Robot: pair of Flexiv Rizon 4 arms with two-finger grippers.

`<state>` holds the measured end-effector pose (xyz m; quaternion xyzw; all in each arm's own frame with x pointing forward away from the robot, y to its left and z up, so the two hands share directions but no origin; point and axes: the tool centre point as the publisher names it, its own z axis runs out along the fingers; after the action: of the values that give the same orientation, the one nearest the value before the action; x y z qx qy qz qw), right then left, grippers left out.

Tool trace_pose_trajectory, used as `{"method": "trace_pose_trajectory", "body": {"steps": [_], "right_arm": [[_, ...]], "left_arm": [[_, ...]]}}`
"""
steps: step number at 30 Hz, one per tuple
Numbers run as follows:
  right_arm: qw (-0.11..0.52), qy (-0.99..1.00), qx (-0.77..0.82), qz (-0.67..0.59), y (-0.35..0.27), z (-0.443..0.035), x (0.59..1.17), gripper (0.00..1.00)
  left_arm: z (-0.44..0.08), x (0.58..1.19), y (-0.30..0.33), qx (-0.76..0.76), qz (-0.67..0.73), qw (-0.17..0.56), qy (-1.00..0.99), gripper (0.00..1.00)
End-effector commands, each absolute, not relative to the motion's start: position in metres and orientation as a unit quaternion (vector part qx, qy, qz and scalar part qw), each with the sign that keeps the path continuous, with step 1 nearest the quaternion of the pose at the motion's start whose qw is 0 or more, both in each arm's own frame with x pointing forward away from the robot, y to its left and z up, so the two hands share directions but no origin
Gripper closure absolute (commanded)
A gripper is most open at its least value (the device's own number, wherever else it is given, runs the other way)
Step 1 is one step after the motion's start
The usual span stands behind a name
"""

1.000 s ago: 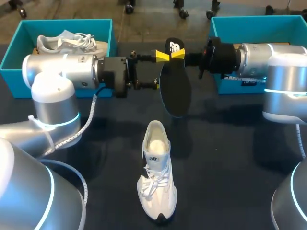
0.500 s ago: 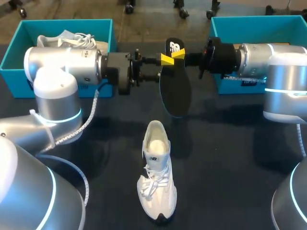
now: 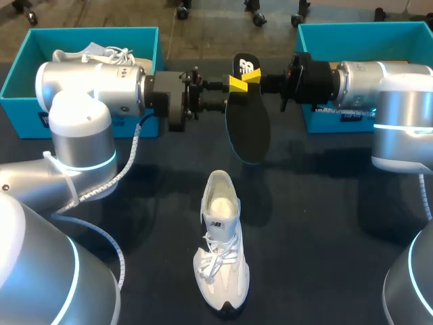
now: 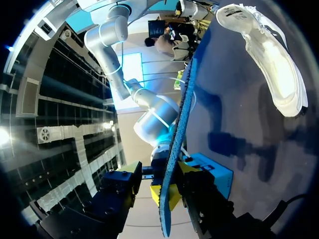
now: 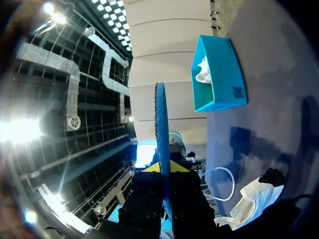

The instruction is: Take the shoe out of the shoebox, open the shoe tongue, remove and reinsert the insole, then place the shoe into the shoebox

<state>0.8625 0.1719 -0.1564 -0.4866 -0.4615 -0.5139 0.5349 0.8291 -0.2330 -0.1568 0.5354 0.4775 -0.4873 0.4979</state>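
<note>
Insole (image 3: 247, 122), black with a blue edge, hangs heel-up, pinched by left gripper (image 3: 235, 83) and right gripper (image 3: 253, 76), white shoe (image 3: 220, 247) nearby.

Overhead light, soft shadows — wrist-view glare

insole (image 3: 247, 115): in the air over the table's far middle, held at its far end in the right gripper (image 3: 252, 78), left gripper (image 3: 235, 84) just beside it on the left
shoe (image 3: 220, 250): on the table (image 3: 325, 237), near middle, before the insole, apart from it
left shoebox (image 3: 20, 74): far left, behind the left arm; second shoe (image 3: 88, 57) inside
right shoebox (image 3: 358, 28): far right, behind the right arm
</note>
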Motion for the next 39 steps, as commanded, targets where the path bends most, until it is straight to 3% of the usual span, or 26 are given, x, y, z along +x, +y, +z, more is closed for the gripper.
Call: {"method": "trace_pose_trajectory", "body": {"steps": [1, 3, 12, 15, 17, 19, 28, 29, 30, 31, 39], "right_arm": [[0.535, -0.462, -0.487, -0.514, 0.173, -0.157, 0.863, 1.00], [0.535, -0.462, -0.487, -0.514, 0.173, -0.157, 0.863, 1.00], [0.535, -0.462, -0.487, -0.514, 0.173, -0.157, 0.863, 1.00], [0.535, -0.462, -0.487, -0.514, 0.173, -0.157, 0.863, 1.00], [0.535, -0.462, -0.487, -0.514, 0.173, -0.157, 0.863, 1.00], [0.535, -0.462, -0.487, -0.514, 0.173, -0.157, 0.863, 1.00], [0.535, -0.462, -0.487, -0.514, 0.173, -0.157, 0.863, 1.00], [0.535, -0.462, -0.487, -0.514, 0.173, -0.157, 0.863, 0.83], [0.535, -0.460, -0.486, -0.516, 0.171, -0.156, 0.861, 0.15], [0.529, -0.460, -0.489, -0.519, 0.169, -0.155, 0.859, 0.00], [0.511, -0.458, -0.499, -0.529, 0.152, -0.153, 0.844, 0.00]], "left_arm": [[-0.158, 0.833, -0.239, 0.537, -0.487, 0.496, 0.478, 0.69], [-0.157, 0.832, -0.240, 0.538, -0.487, 0.496, 0.477, 0.74], [-0.155, 0.833, -0.240, 0.540, -0.485, 0.497, 0.476, 0.74], [-0.156, 0.833, -0.241, 0.541, -0.484, 0.496, 0.477, 0.80], [-0.157, 0.833, -0.241, 0.540, -0.487, 0.494, 0.477, 0.94], [-0.158, 0.835, -0.242, 0.538, -0.489, 0.494, 0.477, 1.00], [-0.165, 0.837, -0.243, 0.542, -0.482, 0.495, 0.479, 1.00], [-0.166, 0.836, -0.243, 0.543, -0.481, 0.495, 0.478, 1.00], [-0.166, 0.835, -0.241, 0.545, -0.479, 0.495, 0.478, 1.00], [-0.167, 0.834, -0.239, 0.546, -0.478, 0.495, 0.478, 1.00], [-0.173, 0.834, -0.219, 0.524, -0.507, 0.463, 0.504, 1.00]]}}
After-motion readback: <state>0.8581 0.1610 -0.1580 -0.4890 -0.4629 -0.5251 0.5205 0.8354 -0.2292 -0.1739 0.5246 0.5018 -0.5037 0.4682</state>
